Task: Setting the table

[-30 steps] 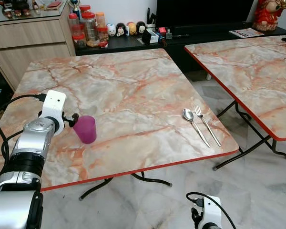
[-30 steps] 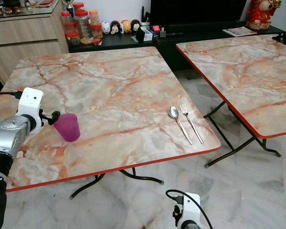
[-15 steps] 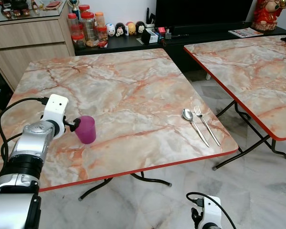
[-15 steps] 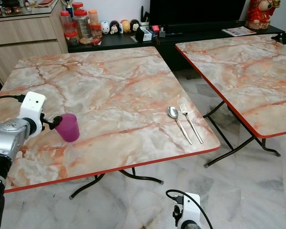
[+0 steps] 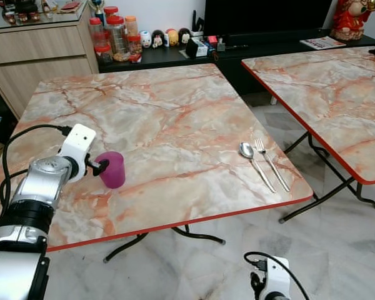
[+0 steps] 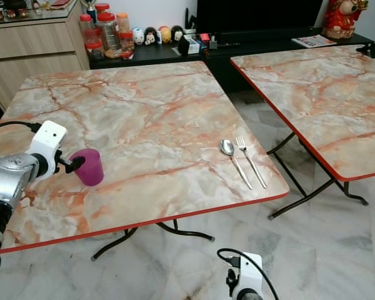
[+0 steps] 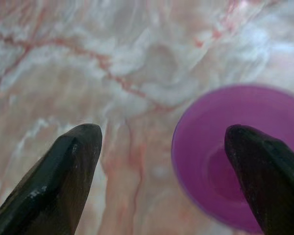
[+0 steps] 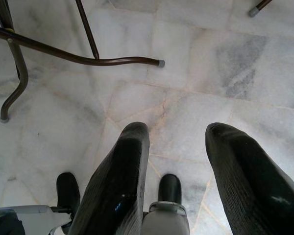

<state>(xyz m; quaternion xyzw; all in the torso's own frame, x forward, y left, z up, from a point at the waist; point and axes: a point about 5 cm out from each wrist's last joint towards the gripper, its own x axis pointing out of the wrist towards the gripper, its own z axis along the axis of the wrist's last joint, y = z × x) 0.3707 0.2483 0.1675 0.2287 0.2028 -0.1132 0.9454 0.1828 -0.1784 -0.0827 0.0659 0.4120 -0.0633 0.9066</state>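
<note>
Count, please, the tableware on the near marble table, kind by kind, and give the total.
Purple cup: 1
Spoon: 1
Fork: 1
Total: 3

The left gripper is at the cup, fingers open, one finger inside the rim. The right gripper hangs idle over the floor.

We saw a magenta cup (image 5: 113, 169) on a tabletop (image 5: 175, 119) of cream marble veined in orange-pink and edged in red. A silver spoon (image 5: 254, 162) and fork (image 5: 272, 164) gleamed beside each other. Our left gripper (image 7: 161, 171) showed glossy black fingers (image 7: 63, 181), on a silver arm with a white wrist block. The floor (image 5: 337, 250) was pale grey-white marble. A second tabletop (image 5: 325, 87) carried the same orange veining and red rim.
</note>
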